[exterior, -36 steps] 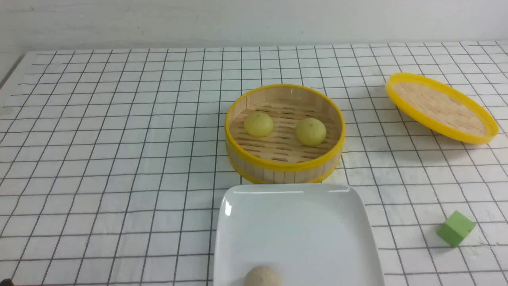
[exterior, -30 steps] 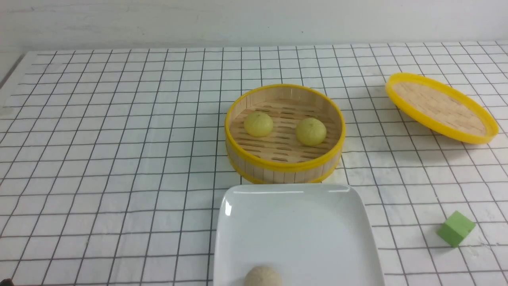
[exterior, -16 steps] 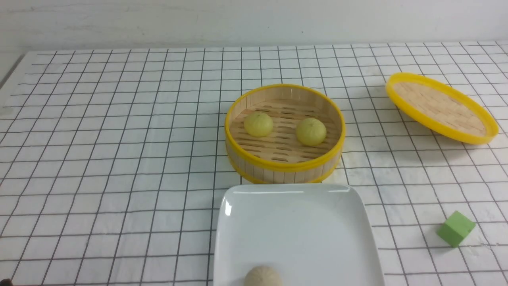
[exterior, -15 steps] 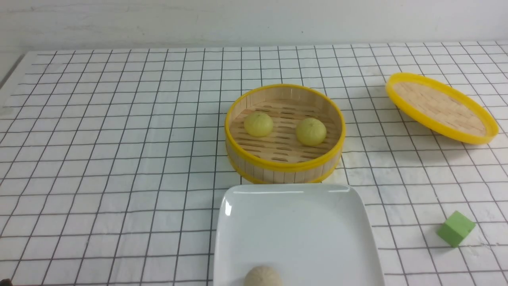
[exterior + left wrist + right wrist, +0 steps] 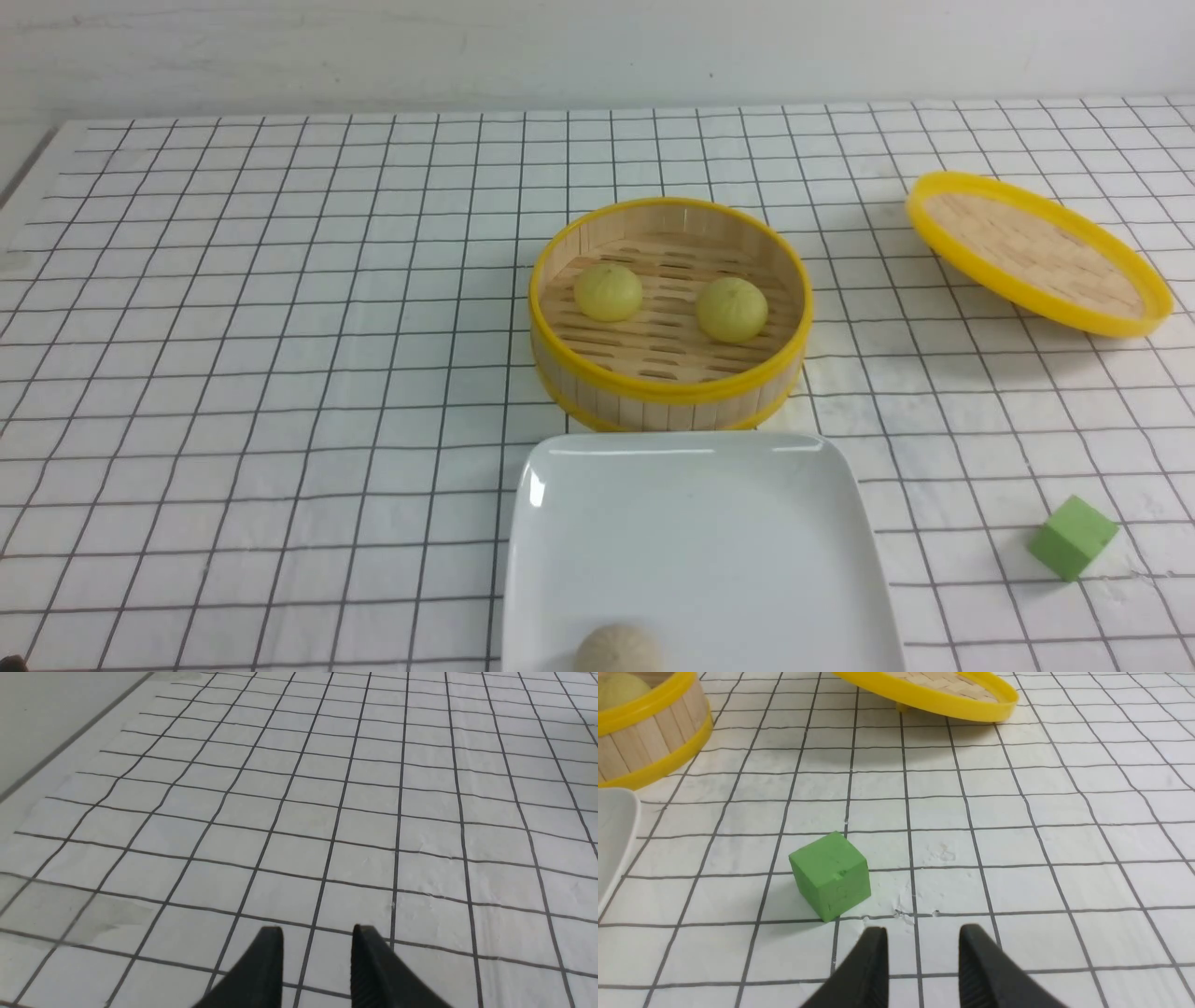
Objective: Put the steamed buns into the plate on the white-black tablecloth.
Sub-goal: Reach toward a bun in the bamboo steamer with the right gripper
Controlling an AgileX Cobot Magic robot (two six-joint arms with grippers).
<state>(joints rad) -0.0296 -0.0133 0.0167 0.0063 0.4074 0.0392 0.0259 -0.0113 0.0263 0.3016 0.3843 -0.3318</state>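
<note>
Two pale yellow-green steamed buns (image 5: 608, 291) (image 5: 732, 309) sit side by side inside a round bamboo steamer basket (image 5: 668, 392) with a yellow rim. Just in front of the basket lies the white plate (image 5: 700, 523) on the white-black tablecloth (image 5: 280, 373). A duller beige bun (image 5: 618, 651) rests at the plate's near edge. Neither arm shows in the front view. My left gripper (image 5: 317, 933) hovers open over bare cloth. My right gripper (image 5: 923, 933) is open and empty, just short of a green cube (image 5: 830, 875).
The yellow-rimmed bamboo lid (image 5: 1036, 252) lies tilted at the back right. The green cube (image 5: 1072, 537) sits on the cloth to the right of the plate. In the right wrist view the basket (image 5: 649, 732) and the plate's corner (image 5: 614, 844) show beside the cube.
</note>
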